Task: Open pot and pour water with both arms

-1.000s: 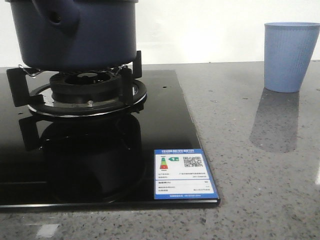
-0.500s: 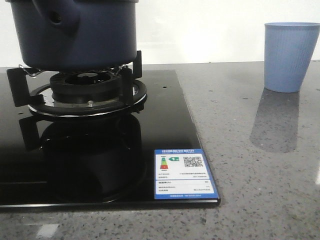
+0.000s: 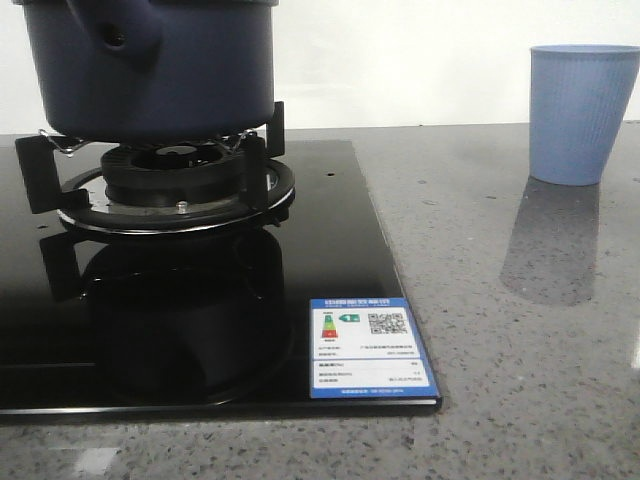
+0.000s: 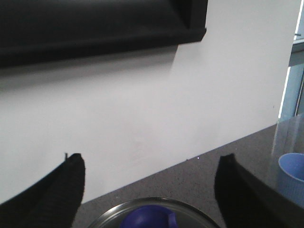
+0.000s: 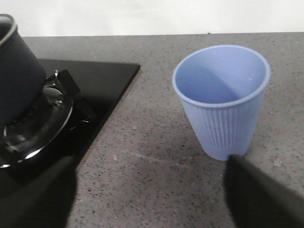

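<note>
sitting on a speckled grey counter [image 3: 480, 330], black glass hob [image 3: 330, 250], white wall behind.

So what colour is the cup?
Pale blue with fine ribbing, the cup shows best in the right wrist view.

No visible change since earlier.

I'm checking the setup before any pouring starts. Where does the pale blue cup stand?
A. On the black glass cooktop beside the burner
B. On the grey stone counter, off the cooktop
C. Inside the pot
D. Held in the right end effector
B: the cup stands upright on the speckled grey counter, clear of the black cooktop.
</note>
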{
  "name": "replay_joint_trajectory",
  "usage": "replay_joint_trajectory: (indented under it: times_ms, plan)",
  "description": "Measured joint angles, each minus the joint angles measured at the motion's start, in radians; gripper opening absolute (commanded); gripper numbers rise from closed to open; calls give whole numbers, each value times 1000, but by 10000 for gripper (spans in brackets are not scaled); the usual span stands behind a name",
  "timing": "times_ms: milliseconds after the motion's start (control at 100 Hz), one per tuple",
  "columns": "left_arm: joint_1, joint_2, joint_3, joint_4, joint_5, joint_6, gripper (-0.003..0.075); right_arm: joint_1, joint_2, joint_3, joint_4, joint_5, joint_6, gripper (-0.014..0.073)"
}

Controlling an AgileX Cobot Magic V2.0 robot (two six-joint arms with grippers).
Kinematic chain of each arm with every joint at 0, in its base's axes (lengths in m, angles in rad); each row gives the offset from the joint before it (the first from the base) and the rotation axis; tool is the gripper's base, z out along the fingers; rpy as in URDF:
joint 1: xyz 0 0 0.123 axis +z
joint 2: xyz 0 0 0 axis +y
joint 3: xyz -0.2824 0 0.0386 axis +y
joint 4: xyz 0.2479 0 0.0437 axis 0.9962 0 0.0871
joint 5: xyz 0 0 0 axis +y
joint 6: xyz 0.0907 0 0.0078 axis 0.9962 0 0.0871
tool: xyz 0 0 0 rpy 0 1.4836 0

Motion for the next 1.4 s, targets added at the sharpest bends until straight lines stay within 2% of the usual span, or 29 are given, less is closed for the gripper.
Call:
replay_joint_trajectory:
  times_ms: [120, 130, 140, 350, 520, 700, 880, 970, 1080, 1240, 1400]
  plan:
    - [27, -64, 3, 17, 31, 0, 17, 0, 0, 0, 27, -29, 0, -77]
    - [29, -67, 2, 20, 33, 0, -18, 0, 0, 0, 29, -31, 0, -71]
    - [32, -75, 5, 21, 38, 0, -19, 0, 0, 0, 29, -36, 0, -66]
    - [138, -198, 98, 31, 98, 0, -19, 0, -13, 0, 86, -89, 3, -62]
    - [208, -351, 239, 31, 102, 0, -19, 0, -79, 0, 117, -63, 3, -64]
    - [226, -500, 353, 17, 42, 0, -19, 0, -149, 0, 145, -56, 3, -69]
    - [226, -533, 392, 15, 24, 0, -19, 0, -179, 0, 132, -49, 3, -35]
    - [226, -542, 408, 13, 28, 0, -19, 0, -222, 2, 124, 7, 3, -36]
    - [226, -579, 460, 11, 9, 0, -19, 2, -299, 37, 124, 145, 1, -36]
    - [226, -684, 607, -24, -55, 0, -19, 31, -452, 197, 122, 358, 1, -36]
    - [226, -804, 781, -80, -93, 0, -19, 117, -613, 376, 58, 443, 0, -37]
